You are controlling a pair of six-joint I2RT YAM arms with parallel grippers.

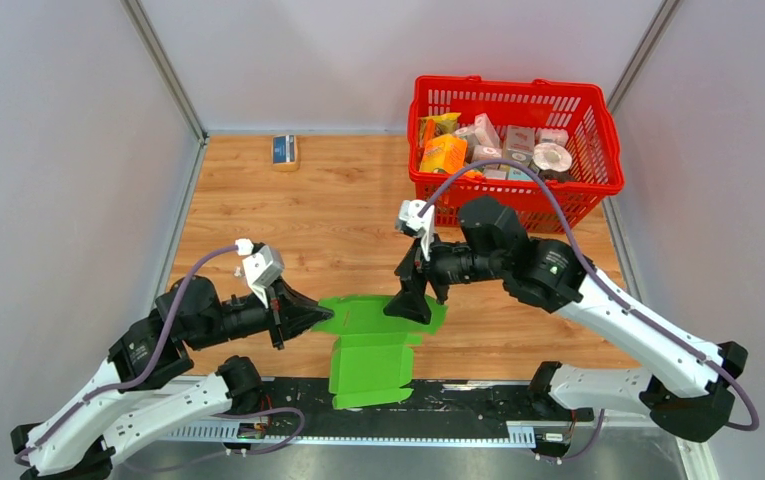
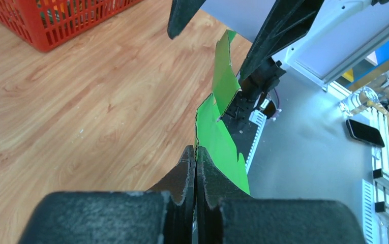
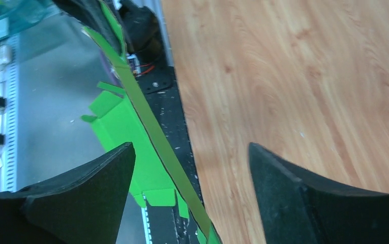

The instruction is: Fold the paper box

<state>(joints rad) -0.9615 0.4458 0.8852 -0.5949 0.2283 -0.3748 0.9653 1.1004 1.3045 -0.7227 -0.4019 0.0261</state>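
Note:
The bright green paper box [image 1: 373, 350] is held up in the air, partly unfolded, above the table's near edge, its lower panels hanging over the black rail. My left gripper [image 1: 320, 315] is shut on the box's left edge; in the left wrist view [image 2: 196, 155] the green card [image 2: 217, 134] runs out from between the closed fingers. My right gripper [image 1: 413, 300] is open over the box's right end. In the right wrist view [image 3: 192, 155] a raised green panel [image 3: 154, 132] stands edge-on between the spread fingers, nearer the left finger [image 3: 88, 188], touching neither.
A red basket [image 1: 598, 130] full of printed packages stands at the back right. A small blue-and-tan box [image 1: 285, 150] lies at the back left. The black rail [image 1: 478, 400] runs along the near edge. Grey walls close both sides.

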